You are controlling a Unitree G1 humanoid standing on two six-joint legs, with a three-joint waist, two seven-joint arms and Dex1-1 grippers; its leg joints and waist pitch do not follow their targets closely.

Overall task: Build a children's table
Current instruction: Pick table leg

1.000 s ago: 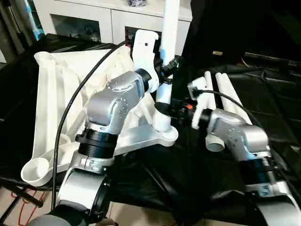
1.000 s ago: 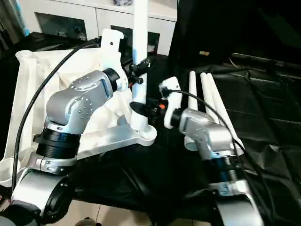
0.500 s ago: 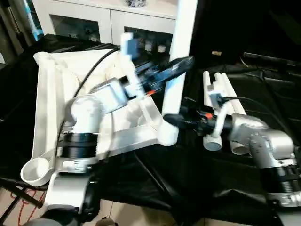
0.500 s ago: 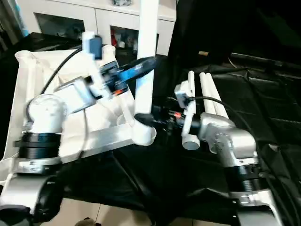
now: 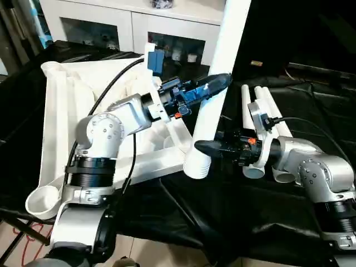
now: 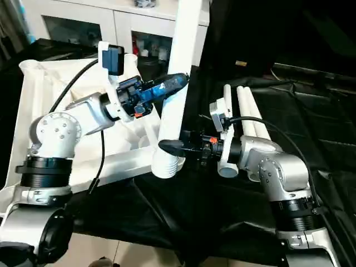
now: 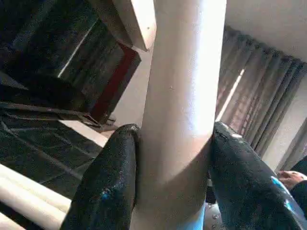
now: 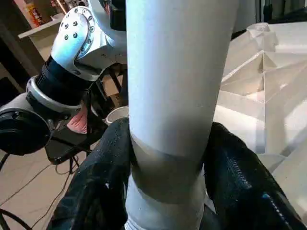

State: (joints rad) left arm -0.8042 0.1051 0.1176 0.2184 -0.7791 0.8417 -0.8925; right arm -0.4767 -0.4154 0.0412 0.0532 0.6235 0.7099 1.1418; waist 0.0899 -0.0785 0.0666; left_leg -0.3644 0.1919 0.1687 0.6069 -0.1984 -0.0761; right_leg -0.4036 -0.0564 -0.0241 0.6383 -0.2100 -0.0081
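The white table panel (image 5: pixel 61 128) lies ribbed side up at the left of the frame on the black-draped tabletop (image 5: pixel 311 105). At centre, my left hand (image 5: pixel 214 84) is clamped on the raised leg (image 5: pixel 219 72), which tilts up to the top edge. Lower, my right hand (image 5: pixel 201 148) is clamped on the same leg near its ribbed end. At right, spare legs (image 5: pixel 267 105) lie side by side.

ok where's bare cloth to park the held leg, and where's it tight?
Free: black cloth in front of the tabletop and spare legs, and cloth right of those legs. Tight: around the near-right corner socket, where the left gripper and right gripper both clamp the leg.
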